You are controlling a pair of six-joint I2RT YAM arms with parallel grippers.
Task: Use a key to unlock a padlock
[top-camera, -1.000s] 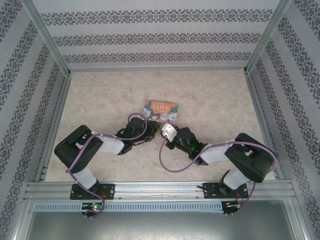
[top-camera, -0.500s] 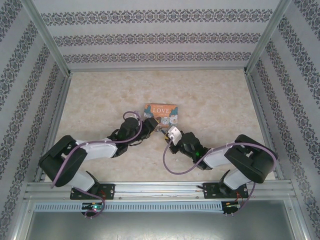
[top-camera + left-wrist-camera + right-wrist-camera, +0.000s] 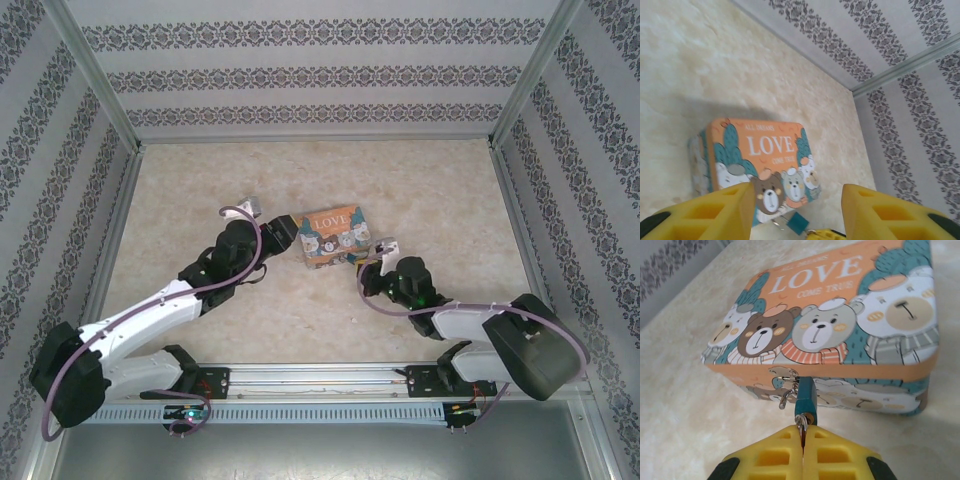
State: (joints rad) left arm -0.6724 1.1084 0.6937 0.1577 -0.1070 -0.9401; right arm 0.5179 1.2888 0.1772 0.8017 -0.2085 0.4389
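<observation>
The key (image 3: pixel 802 422) was pinched by the right gripper (image 3: pixel 803 434) beneath the padlock (image 3: pixel 804 392), the left gripper (image 3: pixel 796 200) held wide; gentle, axial twisting was advised.

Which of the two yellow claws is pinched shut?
The right gripper, fingers pressed together on the key under the padlock; the left gripper gapes wide before the tin.

Left arm (image 3: pixel 150 315) stretched long from lower left toward frame centre, elbow low. Left gripper (image 3: pixel 283 238) points right, its yellow fingers (image 3: pixel 715 212) spread wide apart.

Right arm (image 3: pixel 470 322) folded tight at lower right, forearm running left and up. Right gripper (image 3: pixel 366 264) – fingers (image 3: pixel 775 457) pressed flush together, pinching the key (image 3: pixel 802 424) at the tips.
</observation>
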